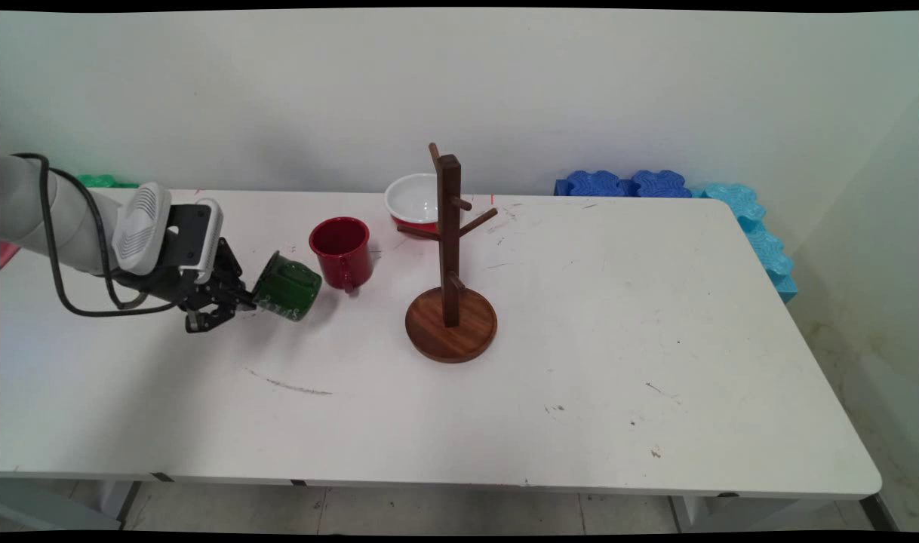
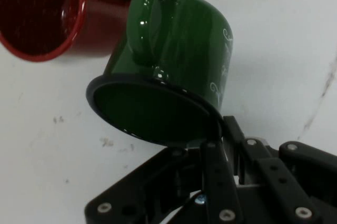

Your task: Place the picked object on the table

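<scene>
My gripper (image 1: 242, 300) is shut on the rim of a green enamel mug (image 1: 287, 287), holding it tilted on its side just above the table at the left. In the hand view the green mug (image 2: 174, 66) fills the middle, mouth toward the camera and handle up, with one finger (image 2: 215, 150) clamped on the rim by the gripper (image 2: 218, 134). A red mug (image 1: 342, 252) stands upright just right of it; in the hand view this red mug (image 2: 39, 16) lies at the upper left. A wooden mug tree (image 1: 450, 256) stands at the table's middle.
A red bowl with a white inside (image 1: 414, 202) sits behind the mug tree. Blue foam pieces (image 1: 633, 184) lie along the table's far right edge and right side. The white table (image 1: 580, 377) stretches broad to the right and front.
</scene>
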### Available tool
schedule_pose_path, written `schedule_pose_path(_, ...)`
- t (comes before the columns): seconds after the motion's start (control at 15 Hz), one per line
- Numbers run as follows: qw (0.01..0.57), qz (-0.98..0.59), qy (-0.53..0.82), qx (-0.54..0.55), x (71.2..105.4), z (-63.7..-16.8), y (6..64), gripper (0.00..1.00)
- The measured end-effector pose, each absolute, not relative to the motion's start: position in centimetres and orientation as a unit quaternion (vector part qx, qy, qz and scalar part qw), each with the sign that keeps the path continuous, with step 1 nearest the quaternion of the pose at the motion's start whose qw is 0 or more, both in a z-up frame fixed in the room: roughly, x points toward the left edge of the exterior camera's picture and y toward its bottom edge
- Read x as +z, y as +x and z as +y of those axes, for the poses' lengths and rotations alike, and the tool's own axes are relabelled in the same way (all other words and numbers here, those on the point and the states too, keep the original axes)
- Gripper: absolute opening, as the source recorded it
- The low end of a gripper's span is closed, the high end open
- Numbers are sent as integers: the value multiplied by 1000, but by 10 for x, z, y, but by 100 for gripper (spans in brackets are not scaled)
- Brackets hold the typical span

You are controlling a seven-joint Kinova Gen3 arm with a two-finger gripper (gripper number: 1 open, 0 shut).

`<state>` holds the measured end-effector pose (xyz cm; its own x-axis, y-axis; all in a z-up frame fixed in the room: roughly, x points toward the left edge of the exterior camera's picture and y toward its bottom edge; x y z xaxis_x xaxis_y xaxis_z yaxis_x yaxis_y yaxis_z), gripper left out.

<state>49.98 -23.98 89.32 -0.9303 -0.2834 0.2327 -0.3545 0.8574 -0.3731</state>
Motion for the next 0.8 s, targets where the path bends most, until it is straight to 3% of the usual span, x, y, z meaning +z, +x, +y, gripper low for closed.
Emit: schedule_pose_path(0.8,29,-960,154,234,872,-242,514,0)
